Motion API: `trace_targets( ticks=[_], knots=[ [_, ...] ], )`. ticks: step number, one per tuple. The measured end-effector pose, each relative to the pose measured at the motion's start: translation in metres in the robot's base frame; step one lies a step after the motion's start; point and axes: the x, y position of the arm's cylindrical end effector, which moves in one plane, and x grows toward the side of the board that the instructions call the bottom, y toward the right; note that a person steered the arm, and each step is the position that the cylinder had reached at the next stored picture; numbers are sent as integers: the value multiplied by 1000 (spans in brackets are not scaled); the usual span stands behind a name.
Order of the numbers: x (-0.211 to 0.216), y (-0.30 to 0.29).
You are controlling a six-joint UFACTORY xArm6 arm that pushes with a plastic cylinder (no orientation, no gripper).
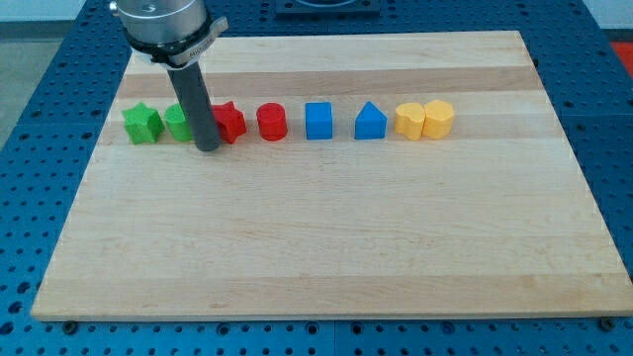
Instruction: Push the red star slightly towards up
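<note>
Approach step: my tip (209,147), a bare rod grasping nothing, rests at the red star (229,122)'s lower-left edge, and must next shift under it and push toward the view's top.

red star (230,121) | flat on board | upper-left area, in block row | left side hidden by rod
</note>
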Motion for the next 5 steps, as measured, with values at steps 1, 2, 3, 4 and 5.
trace_targets(
  ticks=[1, 2, 3, 4, 5],
  knots=[
    [-2, 2],
    [-2, 14],
    [-3, 27],
    [-30, 28],
    [-63, 35]
  ],
)
